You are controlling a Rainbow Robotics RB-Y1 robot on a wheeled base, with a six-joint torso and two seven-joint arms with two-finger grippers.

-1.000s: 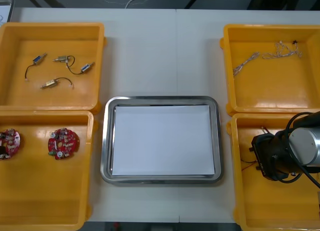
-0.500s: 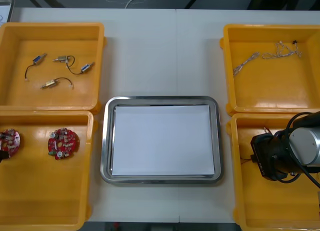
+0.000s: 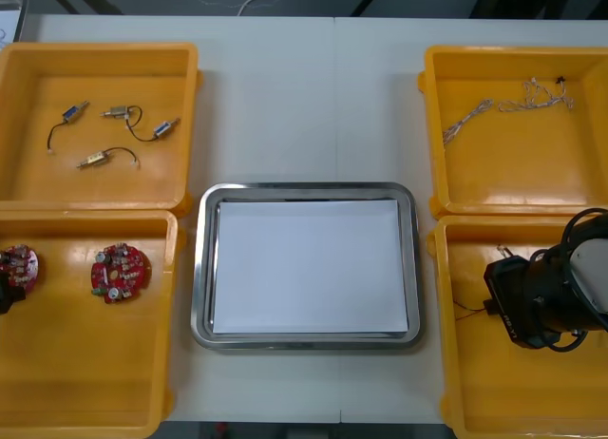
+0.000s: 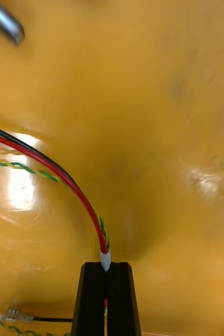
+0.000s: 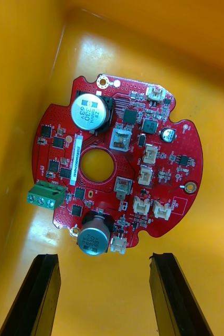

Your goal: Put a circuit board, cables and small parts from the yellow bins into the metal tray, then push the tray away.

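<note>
My right gripper (image 4: 107,273) is shut on the white-sleeved end of a red and black cable (image 4: 64,178). The cable arches up from the floor of the near right yellow bin (image 3: 475,382), and a green twisted strand runs along it. In the front view my right arm (image 3: 546,301) hangs over that bin, and a thin red wire (image 3: 467,311) trails from it. My left gripper (image 5: 105,258) is open, its fingers just short of a round red circuit board (image 5: 117,163) that lies flat in the near left bin (image 3: 85,382). The metal tray (image 3: 201,268) is white inside.
A second red board (image 3: 121,272) lies in the near left bin. Several small metal parts with black leads (image 3: 114,135) sit in the far left bin. A pale twisted cable (image 3: 503,106) lies in the far right bin. More connector ends (image 4: 14,315) lie beside my right fingers.
My right gripper has shut on the cable end, and the right arm has shifted slightly right and toward the near edge. The left arm has barely moved.
</note>
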